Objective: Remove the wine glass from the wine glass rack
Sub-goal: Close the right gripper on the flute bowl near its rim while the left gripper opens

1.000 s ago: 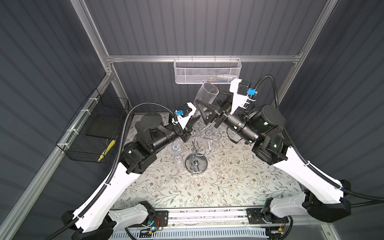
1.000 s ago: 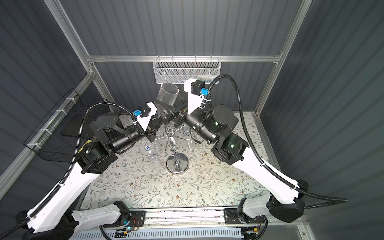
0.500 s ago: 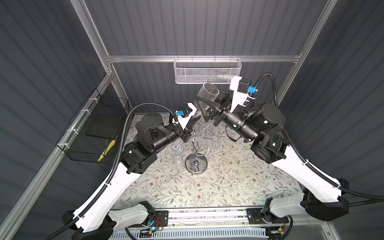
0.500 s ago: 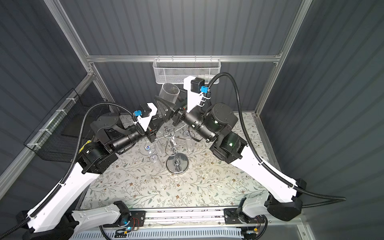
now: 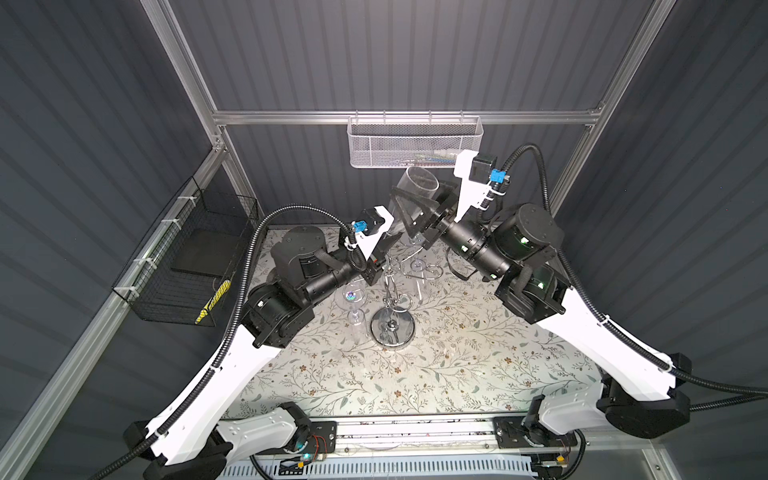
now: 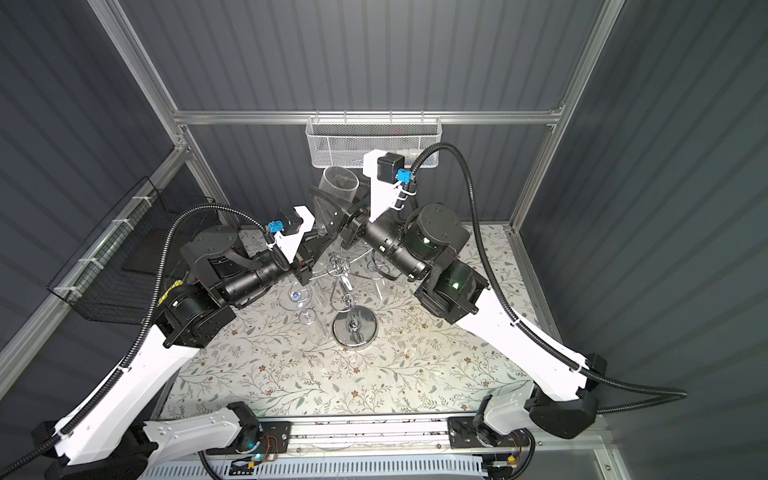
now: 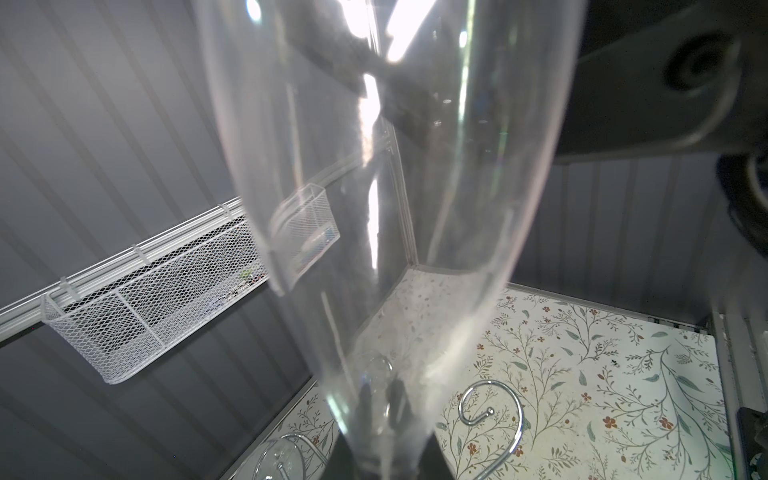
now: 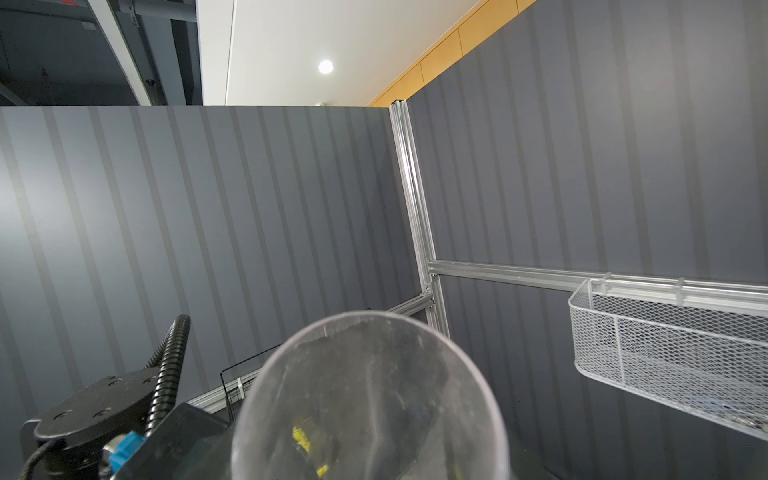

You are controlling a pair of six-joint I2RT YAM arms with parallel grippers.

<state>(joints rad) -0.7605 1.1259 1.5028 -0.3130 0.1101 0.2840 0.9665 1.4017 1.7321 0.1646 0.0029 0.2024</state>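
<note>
The wine glass [image 5: 417,185] stands upright, clear of the rack's hooks, above the wine glass rack [image 5: 394,328], a chrome wire tree on a round mirror base. My left gripper [image 5: 388,245] is shut on the stem under the bowl; its fingertips [image 7: 365,399] show through the glass [image 7: 395,208]. My right gripper [image 5: 417,195] reaches in from the right, closing around the bowl, with a finger on each side. In the right wrist view the glass's rim [image 8: 365,407] fills the space between the jaws. Both top views show this glass [image 6: 338,187] and the rack [image 6: 354,328].
Another glass [image 5: 353,297] hangs upside down on the rack's left arm. Two empty curled hooks [image 7: 490,411] show below the held glass. A white mesh basket [image 5: 415,143] hangs on the back rail just behind the glass. A black wire basket [image 5: 187,266] is on the left wall.
My right gripper has narrowed its jaws around the glass's bowl and shifted slightly left. The left gripper and the glass have stayed in place.
</note>
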